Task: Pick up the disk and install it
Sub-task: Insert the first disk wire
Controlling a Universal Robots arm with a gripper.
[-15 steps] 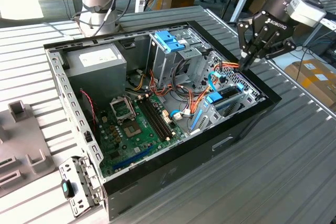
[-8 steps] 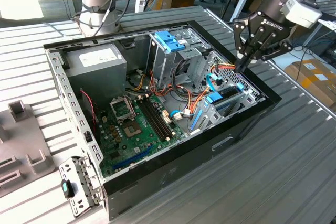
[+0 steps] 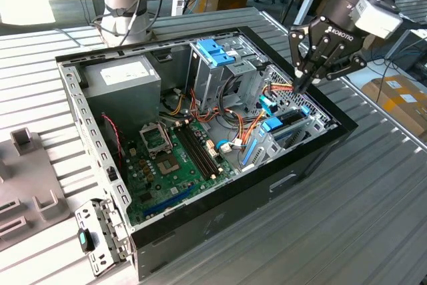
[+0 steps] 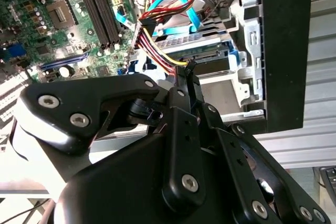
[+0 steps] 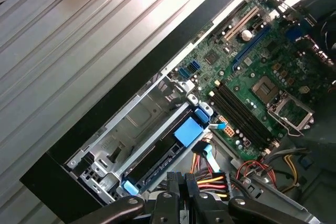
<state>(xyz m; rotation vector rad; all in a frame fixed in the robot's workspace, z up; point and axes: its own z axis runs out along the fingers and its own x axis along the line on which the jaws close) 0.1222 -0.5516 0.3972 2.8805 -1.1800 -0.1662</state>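
One claw, fingers closed on a bundle of wires, hovers just above drive bay inside open computer case. Disk seated in that bay, blue rails showing.

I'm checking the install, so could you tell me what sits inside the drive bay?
A dark drive on blue rails sits in the bay. The pincer and cables cover its near end.

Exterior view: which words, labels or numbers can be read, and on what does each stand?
Tool: white lettering, a maker's name, left unquoted.
Power supply, white sticker: print too small to read.
Motherboard: markings too small to read.
Nothing else legible.
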